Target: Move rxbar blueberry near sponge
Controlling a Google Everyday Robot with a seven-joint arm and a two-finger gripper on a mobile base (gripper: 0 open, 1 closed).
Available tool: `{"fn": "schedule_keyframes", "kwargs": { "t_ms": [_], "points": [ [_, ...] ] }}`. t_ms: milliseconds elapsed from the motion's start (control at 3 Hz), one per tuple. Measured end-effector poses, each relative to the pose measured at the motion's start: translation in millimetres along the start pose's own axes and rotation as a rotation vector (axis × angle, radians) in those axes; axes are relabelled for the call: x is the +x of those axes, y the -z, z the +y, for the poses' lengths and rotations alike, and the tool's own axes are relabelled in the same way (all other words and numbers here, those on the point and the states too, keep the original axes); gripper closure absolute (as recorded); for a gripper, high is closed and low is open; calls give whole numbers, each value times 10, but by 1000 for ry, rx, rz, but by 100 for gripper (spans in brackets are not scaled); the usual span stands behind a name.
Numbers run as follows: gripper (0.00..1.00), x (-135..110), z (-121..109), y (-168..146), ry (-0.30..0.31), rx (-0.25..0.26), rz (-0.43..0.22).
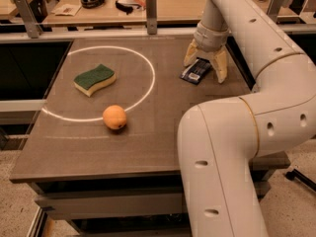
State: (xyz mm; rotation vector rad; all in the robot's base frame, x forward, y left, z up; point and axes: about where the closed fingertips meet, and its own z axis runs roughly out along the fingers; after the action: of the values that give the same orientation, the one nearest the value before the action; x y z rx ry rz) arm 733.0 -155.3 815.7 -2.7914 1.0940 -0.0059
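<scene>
My arm (222,162) bulks up at the front right corner of the tabletop (98,152). Orange fruit (114,117) sits left of centre, just outside the painted white ring (152,78), touching its line or nearly so. Farther back, sponge (95,79) lies inside the ring toward the left edge, green side up. Rxbar blueberry (195,73) lies flat near the far right corner, well apart from sponge. My gripper (204,71) points down over it, fingers (220,65) spread wide on either side of the bar, not clamped.
</scene>
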Motion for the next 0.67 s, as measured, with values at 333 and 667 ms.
{"fn": "schedule_keyframes", "kwargs": {
  "t_ms": [333,667],
  "points": [
    [37,0,3,11,-1,0,0],
    [38,-1,8,19,-2,-1,1]
  ]
}}
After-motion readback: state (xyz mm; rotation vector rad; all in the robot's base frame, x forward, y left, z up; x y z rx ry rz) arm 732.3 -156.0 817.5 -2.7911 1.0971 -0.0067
